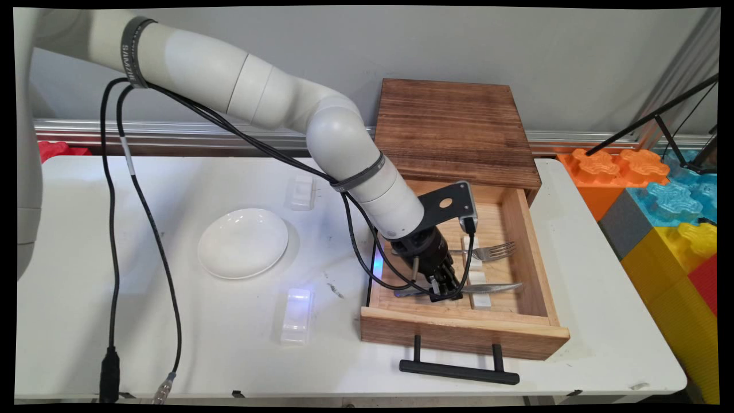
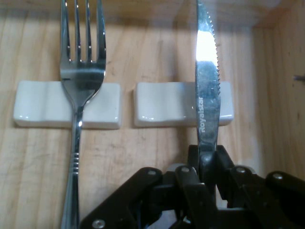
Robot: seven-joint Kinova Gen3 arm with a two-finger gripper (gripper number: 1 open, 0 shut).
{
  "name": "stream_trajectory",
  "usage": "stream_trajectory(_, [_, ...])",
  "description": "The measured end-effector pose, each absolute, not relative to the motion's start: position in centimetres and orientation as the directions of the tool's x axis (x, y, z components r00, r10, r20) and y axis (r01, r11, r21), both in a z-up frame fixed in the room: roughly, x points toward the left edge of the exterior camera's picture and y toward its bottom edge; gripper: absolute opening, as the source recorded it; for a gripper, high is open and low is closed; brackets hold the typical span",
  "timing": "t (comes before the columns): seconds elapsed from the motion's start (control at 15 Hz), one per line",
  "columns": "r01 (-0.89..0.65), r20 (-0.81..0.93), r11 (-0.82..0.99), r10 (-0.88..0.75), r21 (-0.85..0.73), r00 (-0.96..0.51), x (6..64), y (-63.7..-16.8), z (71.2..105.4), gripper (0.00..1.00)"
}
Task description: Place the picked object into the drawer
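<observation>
End effector: my end effector (image 2: pixel 208 164) was clamped on the knife (image 2: pixel 207 86).
Knife: lay across a rest (image 2: pixel 167 104).
Beside: fork (image 2: pixel 81 76), in drawer (image 1: pixel 533 252).

**White arm, black fittings**

The arm (image 1: pixel 258 97) is built of glossy off-white, rounded tube sections joined by thin seams, with a ball-like elbow. Two dark grey bands with pale lettering strap black cables (image 1: pixel 143 212) to it; the cables hang in loops and end in plugs. A flat black bracket (image 1: pixel 450 203) with a round hole sits at the wrist. The end effector (image 1: pixel 444 287) is black, its linkage (image 2: pixel 143 200) showing small silver screws.
</observation>
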State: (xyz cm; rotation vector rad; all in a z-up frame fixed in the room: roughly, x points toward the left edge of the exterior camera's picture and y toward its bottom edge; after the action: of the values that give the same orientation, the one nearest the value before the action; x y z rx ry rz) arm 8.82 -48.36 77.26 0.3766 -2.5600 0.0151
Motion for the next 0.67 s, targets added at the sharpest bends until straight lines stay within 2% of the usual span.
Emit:
stream_trajectory(0.27, [-0.275,0.522,0.959,-0.269,0.068,-0.809,8.76,-48.50,77.03,0.00])
stream_trajectory(0.33, [-0.274,0.524,0.959,-0.269,0.069,-0.808,8.70,-48.53,77.03,1.00])
stream_trajectory(0.67, [-0.272,0.535,0.959,-0.269,0.076,-0.801,8.53,-48.58,77.26,1.00])
